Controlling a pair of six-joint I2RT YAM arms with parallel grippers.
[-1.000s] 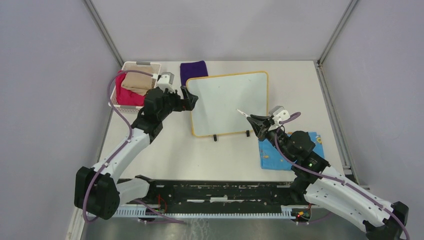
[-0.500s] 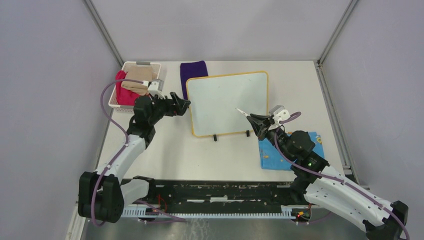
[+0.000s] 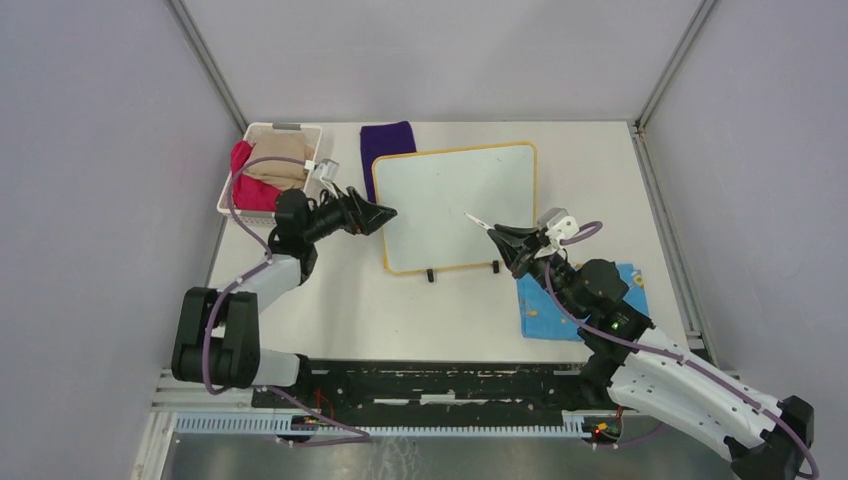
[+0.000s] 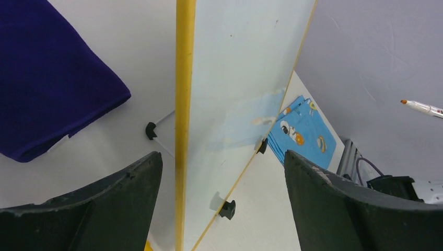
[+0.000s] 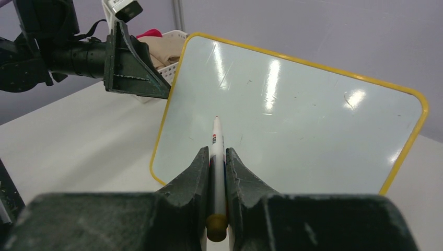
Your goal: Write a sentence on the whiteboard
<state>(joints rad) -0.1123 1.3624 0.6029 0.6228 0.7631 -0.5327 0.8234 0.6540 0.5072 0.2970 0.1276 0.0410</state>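
Observation:
The whiteboard (image 3: 440, 200) stands tilted on black clip feet, its yellow frame around a white face; no sentence shows on it. My left gripper (image 3: 386, 212) is open at the board's left edge. In the left wrist view that yellow edge of the whiteboard (image 4: 235, 78) runs between the spread fingers of the left gripper (image 4: 222, 157), touching neither. My right gripper (image 3: 497, 234) is shut on a white marker (image 3: 478, 222), held just off the board's lower right part. In the right wrist view the marker (image 5: 217, 136) points from the right gripper (image 5: 218, 155) at the whiteboard (image 5: 292, 115). The marker's orange tip (image 4: 420, 107) stays off the surface.
A white basket (image 3: 262, 132) with red and tan cloths sits at the back left. A purple cloth (image 3: 387, 140) lies behind the board's left corner. A blue cartoon-print cloth (image 3: 555, 312) lies under my right arm. Grey walls close three sides.
My left gripper has turned at the board's left edge and now sits slightly lower. The right gripper crept up-left with the marker.

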